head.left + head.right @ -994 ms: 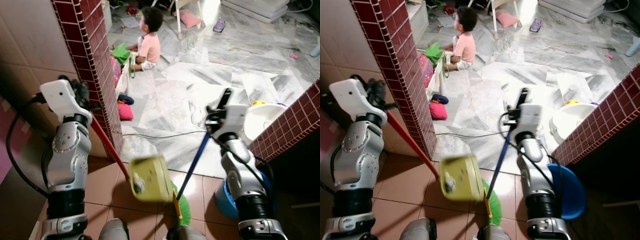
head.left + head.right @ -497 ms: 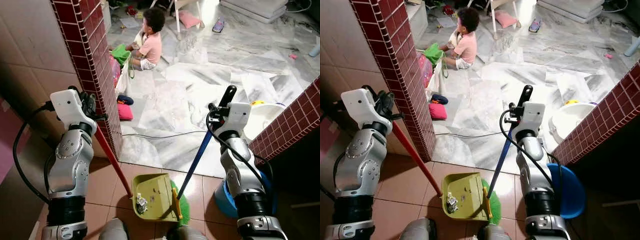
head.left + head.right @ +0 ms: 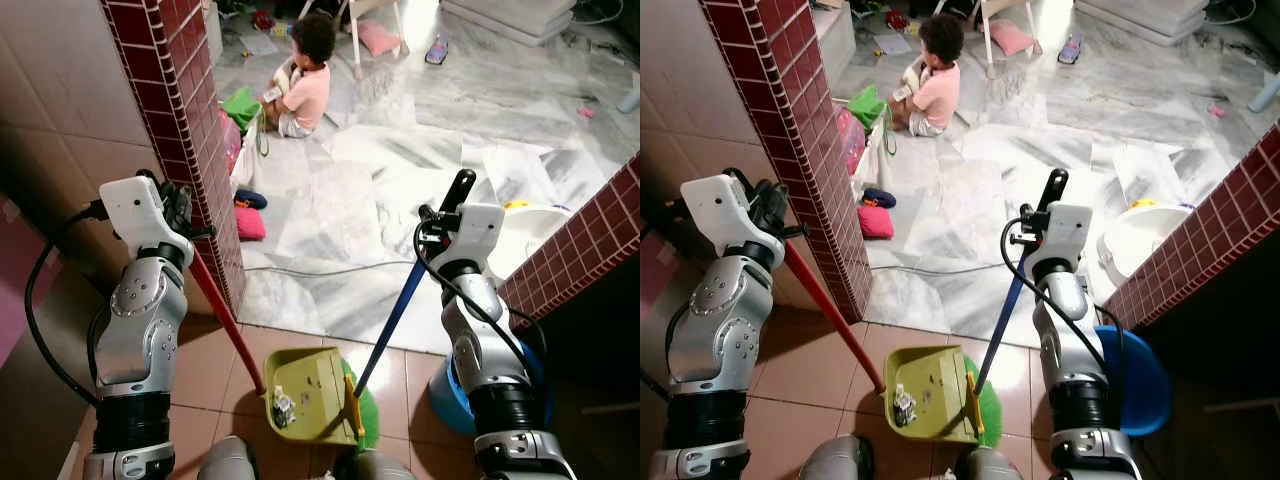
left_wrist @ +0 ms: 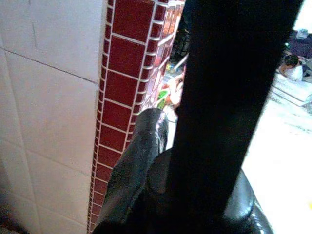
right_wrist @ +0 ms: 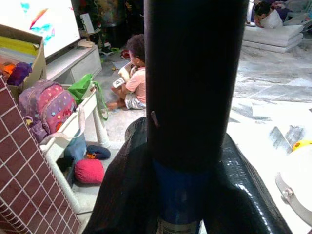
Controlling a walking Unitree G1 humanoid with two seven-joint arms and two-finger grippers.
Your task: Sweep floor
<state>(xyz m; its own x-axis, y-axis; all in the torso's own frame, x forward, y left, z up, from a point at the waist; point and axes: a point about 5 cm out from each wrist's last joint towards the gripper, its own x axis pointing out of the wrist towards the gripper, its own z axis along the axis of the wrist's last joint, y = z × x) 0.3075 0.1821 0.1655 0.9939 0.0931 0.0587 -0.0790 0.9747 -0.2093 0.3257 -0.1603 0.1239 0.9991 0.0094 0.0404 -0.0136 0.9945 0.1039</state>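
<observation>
Broom [image 3: 395, 310] handle is clamped in the right hand [image 3: 452, 215], dustpan [image 3: 305, 395] handle in the left hand [image 3: 172, 208].

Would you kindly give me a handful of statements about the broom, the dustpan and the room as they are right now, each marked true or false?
1. The left gripper holds the red handle of the dustpan. True.
2. The dustpan is empty. False: a little debris lies in it.
3. The right gripper holds a blue broom handle. True.
4. The broom's bristles are red. False: the bristles are green.
5. A person sits on the marble floor beyond the brick pillar. True.
</observation>
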